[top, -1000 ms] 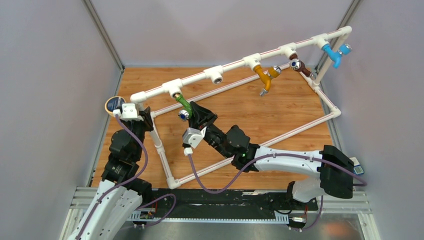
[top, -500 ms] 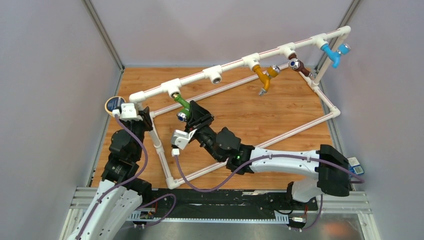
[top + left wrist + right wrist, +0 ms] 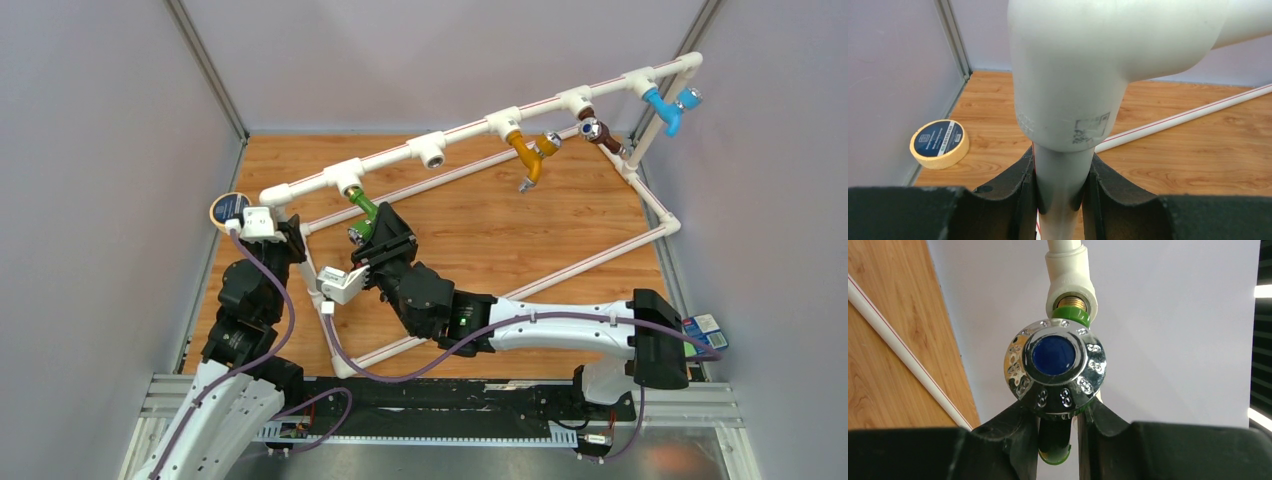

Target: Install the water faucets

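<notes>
Fingers (image 3: 1010,427) of the right arm are clenched on the green faucet (image 3: 1071,316), its lower stem pinched between them just under the silvery knob (image 3: 1057,365). In the top view the faucet is found at about ten o'clock on the surface (image 3: 480,230), hung from a white T fitting (image 3: 345,178) on the raised pipe frame and pointed toward six o'clock.

Against the views of a second and half a second ago, the right wrist is seen rolled. Its white camera housing (image 3: 340,283) is carried from five o'clock of the faucet round to seven o'clock, and the knob is shifted slightly toward nine o'clock. A screwing turn is judged to be under way with the grasp kept. A band of brass thread (image 3: 1071,302) is left bare below the fitting, so the faucet is judged not yet seated.

Left fingers (image 3: 1015,187) are closed on the upright pipe (image 3: 1060,195) under the corner elbow (image 3: 1068,75); nothing is changed there, and the frame is judged braced against the twist.

Much is hidden. The spout is covered by the right fingers in the top view, and the pinch itself is masked by the knob in the wrist view — how much thread remains inside the fitting cannot be told.
</notes>
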Controlling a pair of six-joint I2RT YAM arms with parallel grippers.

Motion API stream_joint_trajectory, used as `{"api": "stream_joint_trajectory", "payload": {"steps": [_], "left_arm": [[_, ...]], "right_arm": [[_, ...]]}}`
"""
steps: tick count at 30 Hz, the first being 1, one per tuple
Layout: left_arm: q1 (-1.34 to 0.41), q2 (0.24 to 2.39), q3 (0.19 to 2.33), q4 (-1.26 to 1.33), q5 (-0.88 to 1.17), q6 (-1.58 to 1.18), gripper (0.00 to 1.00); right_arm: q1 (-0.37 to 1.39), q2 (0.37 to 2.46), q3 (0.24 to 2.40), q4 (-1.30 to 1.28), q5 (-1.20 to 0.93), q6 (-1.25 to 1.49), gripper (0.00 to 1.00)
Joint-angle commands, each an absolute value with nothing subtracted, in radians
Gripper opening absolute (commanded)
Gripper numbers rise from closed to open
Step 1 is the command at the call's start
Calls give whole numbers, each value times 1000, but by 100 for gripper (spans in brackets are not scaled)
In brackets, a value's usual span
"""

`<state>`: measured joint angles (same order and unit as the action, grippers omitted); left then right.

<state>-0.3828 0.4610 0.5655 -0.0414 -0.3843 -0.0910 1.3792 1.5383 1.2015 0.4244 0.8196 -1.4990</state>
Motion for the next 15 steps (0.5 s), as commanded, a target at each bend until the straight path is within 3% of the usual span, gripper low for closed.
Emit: {"api": "stream_joint_trajectory", "payload": {"steps": [1, 15], "left_arm": [[-434, 468, 600, -186, -296, -184, 0], [-457, 462, 597, -169, -273, -179, 0]], "right_arm": [[1358, 1545, 1322, 243, 887, -1453, 0], [1408, 1566, 1399, 156, 807, -1382, 0]]}}
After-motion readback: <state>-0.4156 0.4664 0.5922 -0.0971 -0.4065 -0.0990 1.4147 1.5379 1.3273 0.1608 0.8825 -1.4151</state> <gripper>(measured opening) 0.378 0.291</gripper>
